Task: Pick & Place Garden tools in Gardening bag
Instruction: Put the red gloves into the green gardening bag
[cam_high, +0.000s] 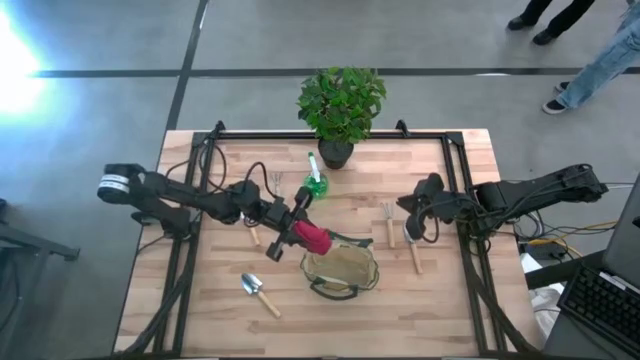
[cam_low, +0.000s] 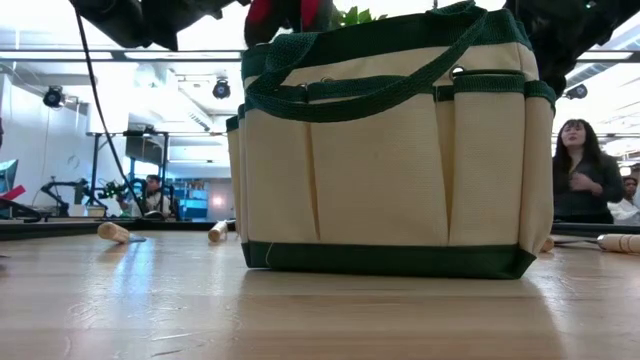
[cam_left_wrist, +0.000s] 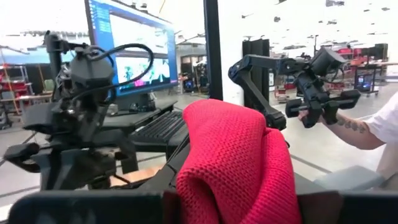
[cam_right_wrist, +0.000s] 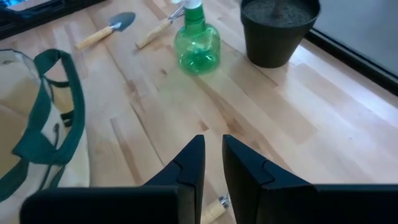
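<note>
High view: a red knitted cloth (cam_high: 312, 238) is gripped by the left gripper (cam_high: 297, 228), just beside the gardening bag (cam_high: 342, 270). The right gripper (cam_high: 412, 226) is nearly closed, empty.

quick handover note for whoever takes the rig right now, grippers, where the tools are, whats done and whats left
Left gripper: shut on the red knitted piece, held just above the gardening bag's left rim.
Right gripper: nearly closed, holding nothing, over the table right of the bag, above the fork.
On the table: trowel front left, small fork, green spray bottle by the plant pot, another tool under the left arm.
Done: nothing visibly in the bag yet.
Left: drop the red piece in, then the rest.
</note>
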